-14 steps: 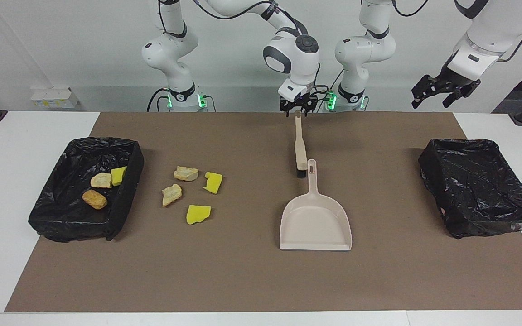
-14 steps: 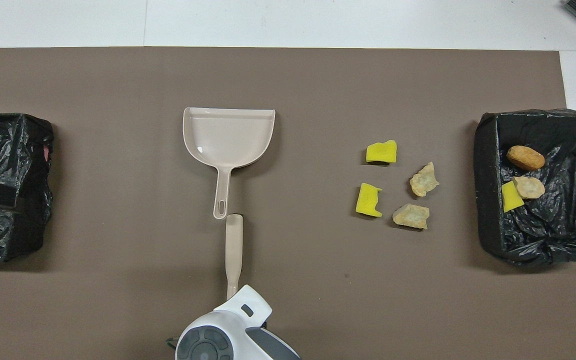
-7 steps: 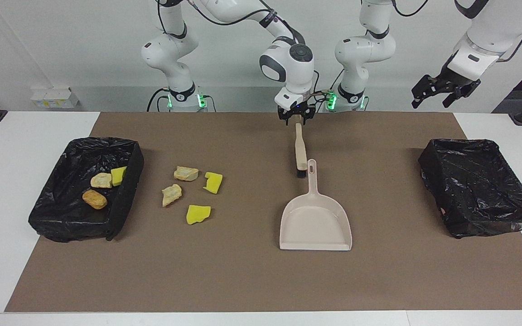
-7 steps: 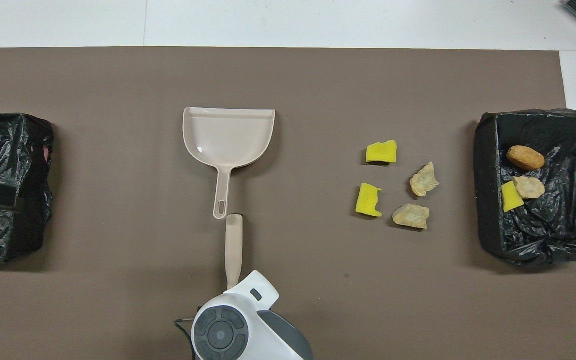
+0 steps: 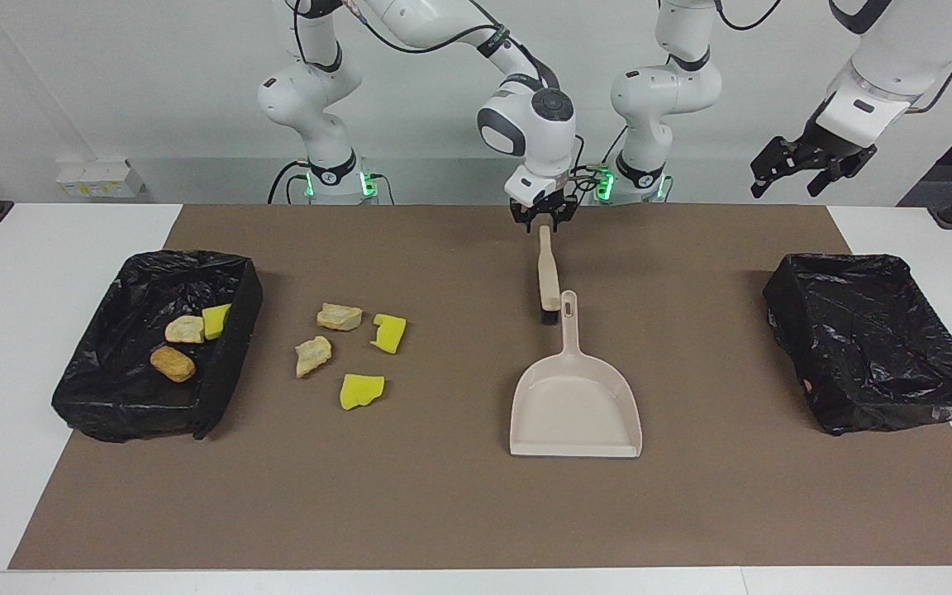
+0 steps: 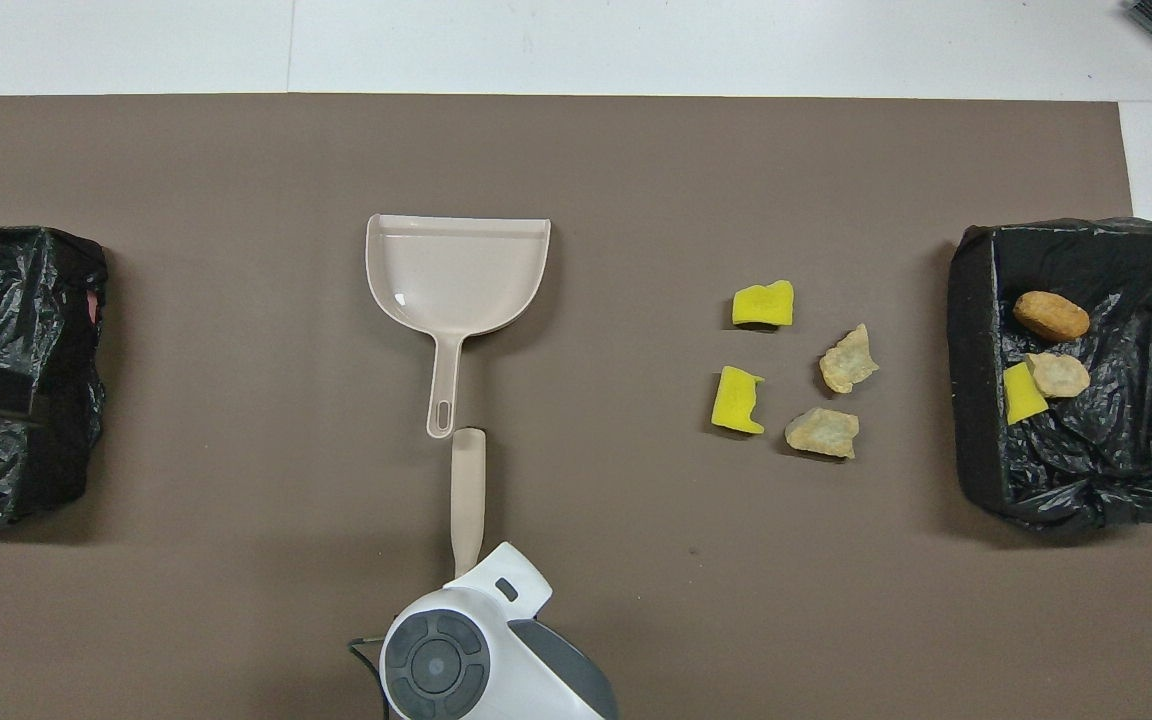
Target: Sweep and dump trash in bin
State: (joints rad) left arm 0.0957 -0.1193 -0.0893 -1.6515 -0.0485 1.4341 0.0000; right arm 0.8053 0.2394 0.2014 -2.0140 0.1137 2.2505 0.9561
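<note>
**Bin, black-lined** (image 5: 187,258): at the right arm's end of the bench (image 5: 30,330), well apart from the right claw. It holds three scraps: one tan lump (image 5: 184,330), one yellow sponge chunk (image 5: 216,321) touching it, and one orange-brown nugget (image 5: 173,364). Judged done.

**Loose trash, four pieces:** on the mat between that bin and the right claw. There are two tan bread-like lumps (image 5: 339,316) (image 5: 312,355), ragged-edged, and two bright yellow chunks (image 5: 389,332) (image 5: 361,391), one notched. Judged unswept; more than half of the job is left.

**Right claw** (image 5: 542,216): down at the handle tip of the brush (image 5: 548,277). Whether it has gripped the handle cannot be told.

**Brush:** lies flat, running from the right claw away from the robots.

**Dustpan** (image 5: 575,405): beige and empty, its handle just beside the brush head. No claw is on it.

**Second bin** (image 5: 873,339): under the left claw's end; no scraps are visible in it.

**Left claw** (image 5: 811,161): raised, spread wide and empty. This arm waits.
</note>
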